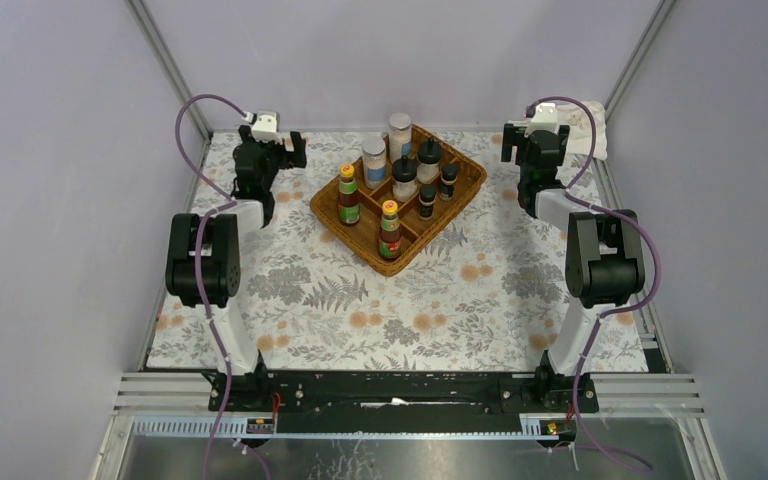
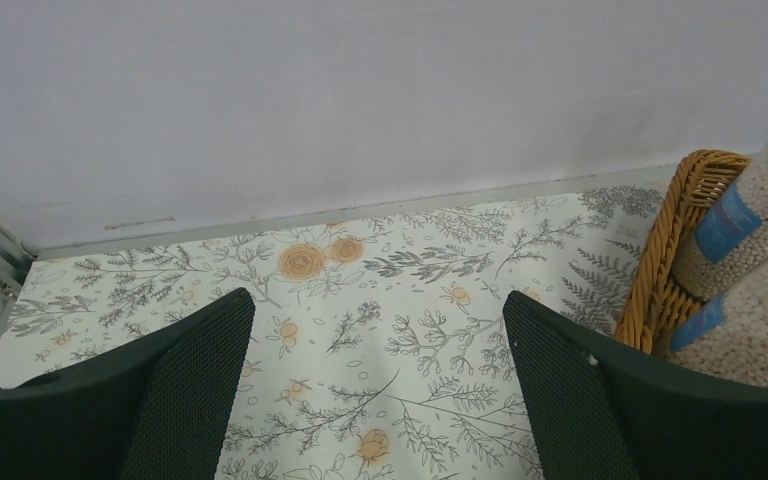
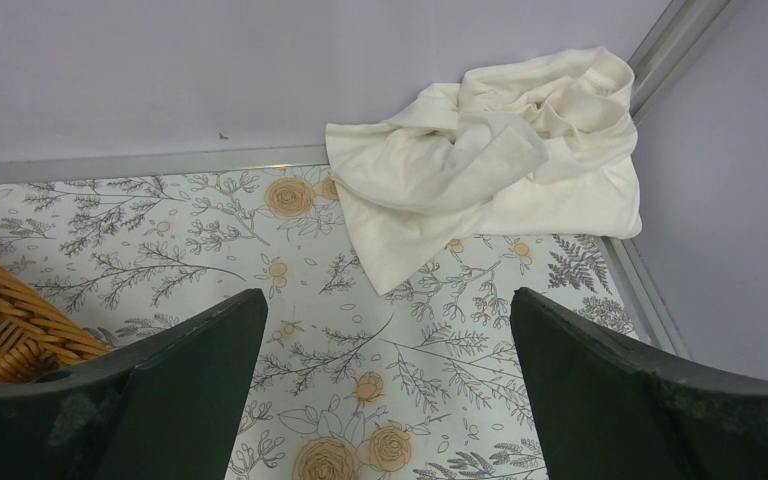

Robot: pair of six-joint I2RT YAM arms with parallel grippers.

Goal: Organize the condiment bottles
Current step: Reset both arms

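Note:
All the condiment bottles stand in the brown wicker divided tray (image 1: 345, 237) at the middle back of the table. Two yellow-capped sauce bottles (image 1: 348, 196) (image 1: 390, 231) are in its near compartments. Two white, blue-labelled shakers (image 1: 374, 162) (image 1: 400, 135) are at its far left, and they also show in the left wrist view (image 2: 750, 215). Several black-lidded dark jars (image 1: 429, 160) fill the right side. My left gripper (image 1: 295, 150) (image 2: 375, 310) is open and empty, left of the tray. My right gripper (image 1: 510, 140) (image 3: 385, 305) is open and empty, right of the tray.
A crumpled cream cloth (image 3: 490, 150) lies in the far right corner against the wall, also seen from above (image 1: 590, 130). The tray's corner shows at the left of the right wrist view (image 3: 0, 310). Lilac walls close the back and sides.

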